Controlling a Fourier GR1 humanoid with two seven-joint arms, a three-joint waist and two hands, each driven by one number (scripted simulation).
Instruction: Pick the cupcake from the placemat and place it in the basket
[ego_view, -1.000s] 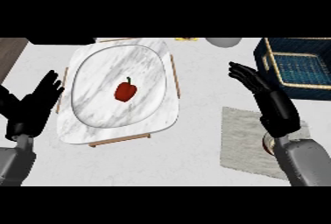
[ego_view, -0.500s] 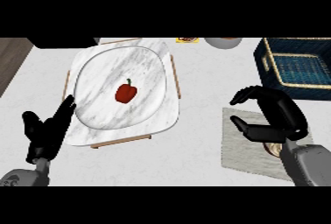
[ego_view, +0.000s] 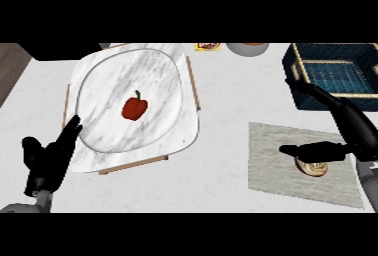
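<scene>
The cupcake (ego_view: 314, 168) lies on the placemat (ego_view: 273, 162) at 4 o'clock, not yet grasped: the right hand (ego_view: 348, 120) hovers over it with fingers apart, the left hand (ego_view: 46, 161) rests open at 8 o'clock, and the carry to the basket (ego_view: 332, 49) at 2 o'clock is left.

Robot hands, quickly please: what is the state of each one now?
Left robot hand: open, fingers straight, holding nothing.
Right robot hand: open, spread next to the cupcake, not closed on it.
</scene>
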